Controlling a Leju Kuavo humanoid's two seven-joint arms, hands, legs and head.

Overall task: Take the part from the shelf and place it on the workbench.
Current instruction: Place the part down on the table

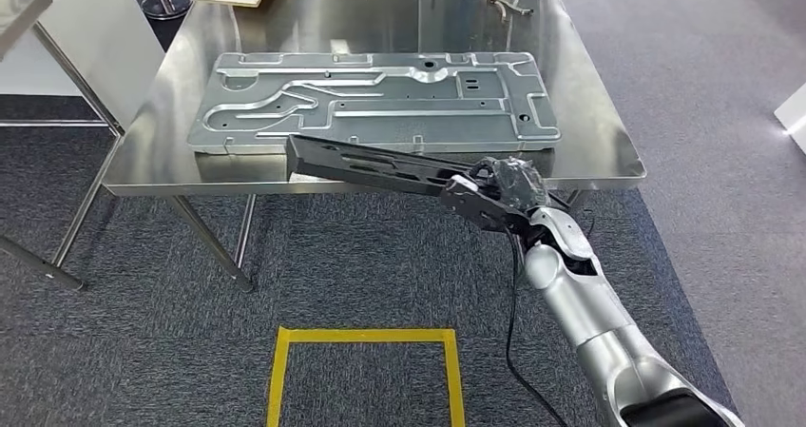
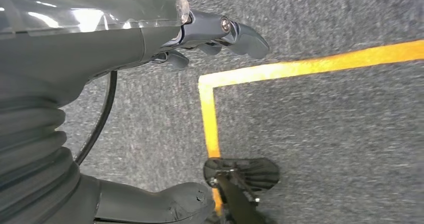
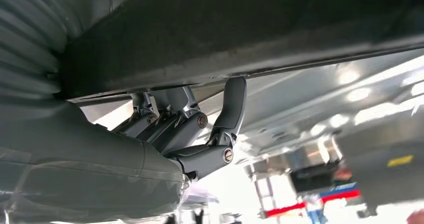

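1. Workbench [image 1: 608,151]: bare stainless top on angled legs, standing on grey carpet [image 1: 143,351].
2. Stamped silver panel [image 1: 380,104]: flat on the bench.
3. Black part [image 1: 371,165]: a long bar gripped by the right hand [image 1: 508,194], its far end over the bench's front edge.
4. Left hand [image 2: 220,34]: empty, fingers loosely curled above the carpet.
5. Yellow floor tape [image 1: 366,337]: a rectangle before the bench.
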